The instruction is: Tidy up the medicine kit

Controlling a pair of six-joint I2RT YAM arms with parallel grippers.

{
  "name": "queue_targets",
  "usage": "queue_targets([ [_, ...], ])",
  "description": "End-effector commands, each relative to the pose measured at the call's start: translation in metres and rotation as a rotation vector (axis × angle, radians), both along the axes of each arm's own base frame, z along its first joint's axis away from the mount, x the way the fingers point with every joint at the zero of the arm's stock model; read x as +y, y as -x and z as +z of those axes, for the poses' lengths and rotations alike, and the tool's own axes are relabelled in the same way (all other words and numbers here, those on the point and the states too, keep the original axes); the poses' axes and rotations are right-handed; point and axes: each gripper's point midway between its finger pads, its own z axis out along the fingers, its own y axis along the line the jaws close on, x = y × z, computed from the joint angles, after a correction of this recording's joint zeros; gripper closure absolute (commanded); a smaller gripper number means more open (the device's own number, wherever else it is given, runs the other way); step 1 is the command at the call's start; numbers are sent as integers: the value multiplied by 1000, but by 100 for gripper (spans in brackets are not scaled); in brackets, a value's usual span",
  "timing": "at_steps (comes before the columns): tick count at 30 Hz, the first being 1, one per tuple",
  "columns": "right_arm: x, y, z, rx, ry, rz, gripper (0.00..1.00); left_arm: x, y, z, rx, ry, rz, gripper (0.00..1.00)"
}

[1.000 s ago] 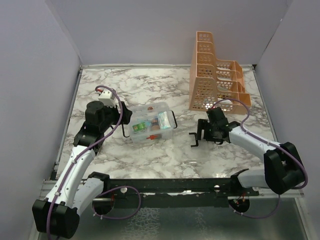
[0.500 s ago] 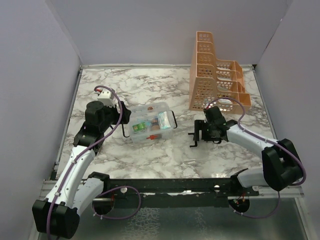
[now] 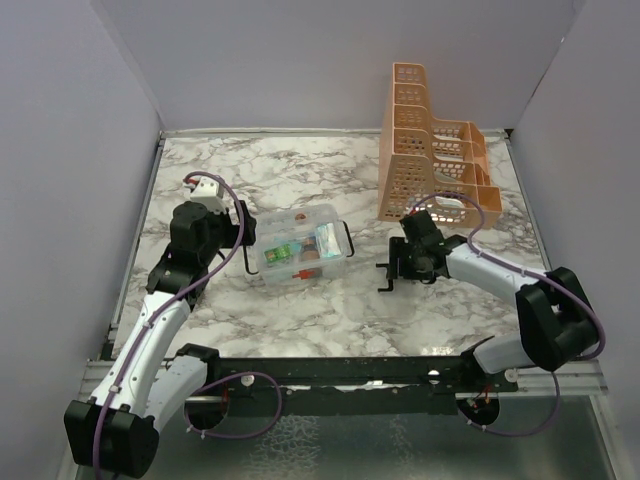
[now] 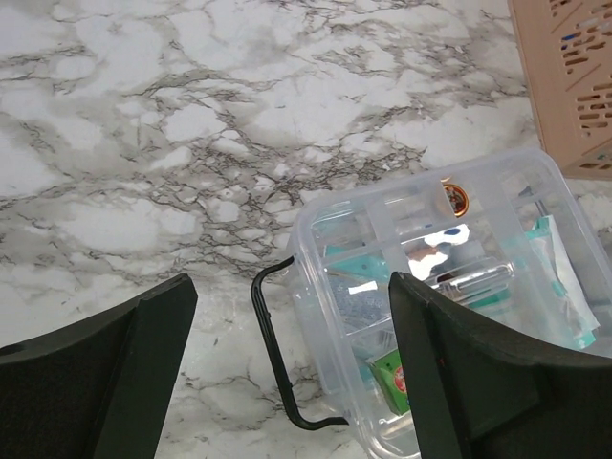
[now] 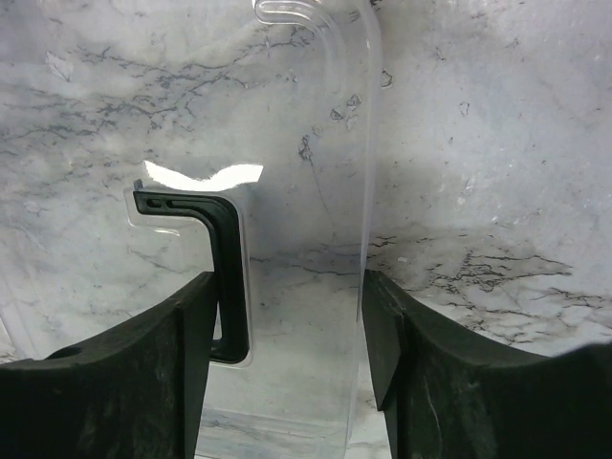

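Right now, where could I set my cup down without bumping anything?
Bare marble lies between the medicine kit and the back wall, and in front of the kit. Crowded: between it and the orange rack, around the right gripper.

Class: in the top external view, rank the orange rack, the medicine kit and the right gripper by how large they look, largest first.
1. orange rack
2. medicine kit
3. right gripper
The differences are plain in this view, so there are no ties.
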Motion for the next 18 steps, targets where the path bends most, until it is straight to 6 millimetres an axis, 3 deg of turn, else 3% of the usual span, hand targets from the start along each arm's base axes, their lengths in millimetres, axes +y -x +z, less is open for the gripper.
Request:
queue_targets([
  [1, -13, 7, -12, 36, 61, -82, 45, 18, -2, 7, -7, -67, 81, 10],
  [3, -13, 8, -10, 30, 50, -98, 48, 10, -1, 8, 0, -70, 27, 2],
  [5, -15, 7, -4, 11, 43, -129, 49, -1, 0, 4, 16, -55, -40, 1],
  [11, -29, 11, 17, -67, 27, -241, 50, -46, 10, 13, 11, 76, -270, 4],
  [18, -41, 15, 31, -126, 11, -331, 50, -88, 17, 31, 47, 296, -406, 10],
])
